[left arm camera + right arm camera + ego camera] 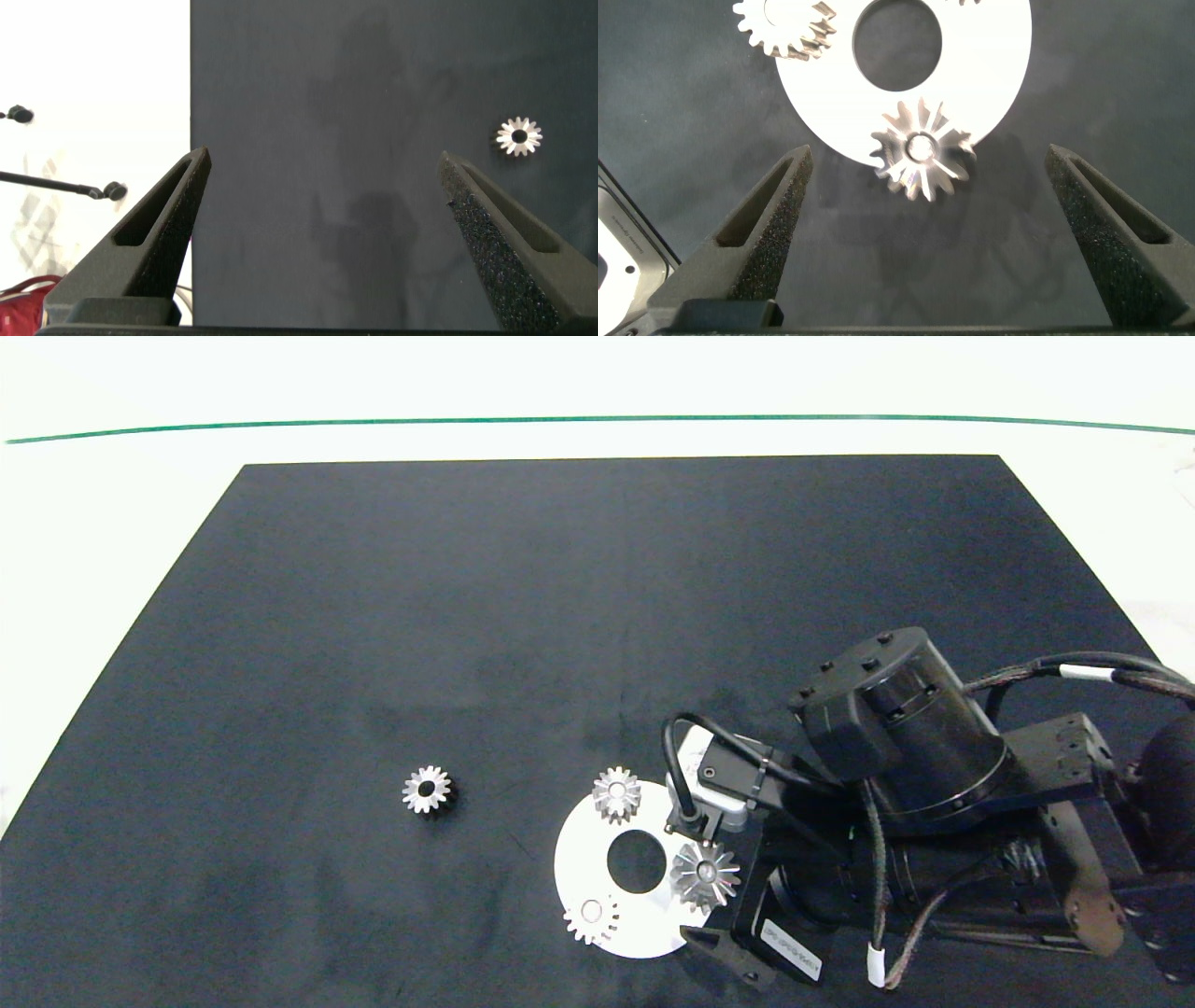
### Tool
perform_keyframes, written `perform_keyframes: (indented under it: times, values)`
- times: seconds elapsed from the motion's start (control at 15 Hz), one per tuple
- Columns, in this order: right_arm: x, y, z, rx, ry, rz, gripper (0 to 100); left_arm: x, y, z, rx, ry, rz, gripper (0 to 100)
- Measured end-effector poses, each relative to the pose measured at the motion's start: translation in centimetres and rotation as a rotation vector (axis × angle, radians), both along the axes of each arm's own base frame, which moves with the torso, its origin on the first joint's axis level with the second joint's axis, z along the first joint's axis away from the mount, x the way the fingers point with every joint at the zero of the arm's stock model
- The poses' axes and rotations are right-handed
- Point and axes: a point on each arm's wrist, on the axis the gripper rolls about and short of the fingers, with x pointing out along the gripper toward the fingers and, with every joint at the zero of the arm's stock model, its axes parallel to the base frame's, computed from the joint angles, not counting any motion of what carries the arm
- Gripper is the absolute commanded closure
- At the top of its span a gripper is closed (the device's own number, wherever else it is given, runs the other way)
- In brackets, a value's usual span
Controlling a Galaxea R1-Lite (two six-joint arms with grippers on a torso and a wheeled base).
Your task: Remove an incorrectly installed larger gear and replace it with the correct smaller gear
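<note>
Altogether four gears: one larger gear (705, 874), three smaller.

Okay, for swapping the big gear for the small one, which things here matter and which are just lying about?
Part of the job:
- larger gear, at the white ring plate's right edge
- smaller gear, alone on the black mat
- right pincer, open, straddling the larger gear
- white ring plate

Lying about:
- two other small gears on the plate
- left pincer, open, over the mat's edge
</note>
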Motion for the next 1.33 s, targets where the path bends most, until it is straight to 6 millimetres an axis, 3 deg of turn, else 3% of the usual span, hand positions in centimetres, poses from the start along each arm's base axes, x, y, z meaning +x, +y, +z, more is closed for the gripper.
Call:
perform_keyframes:
  times: [0.87, 1.33]
  values:
    - [1.4, 1.5, -1.9, -0.097, -0.013, -0.028, 0, -0.3, -0.3, 0.0, -0.012, -0.010, -0.055, 0]
    - [1.7, 2.4, -2.5, -0.107, -0.009, -0.011, 14, -0.7, -0.3, 0.0, -0.011, -0.019, -0.065, 0]
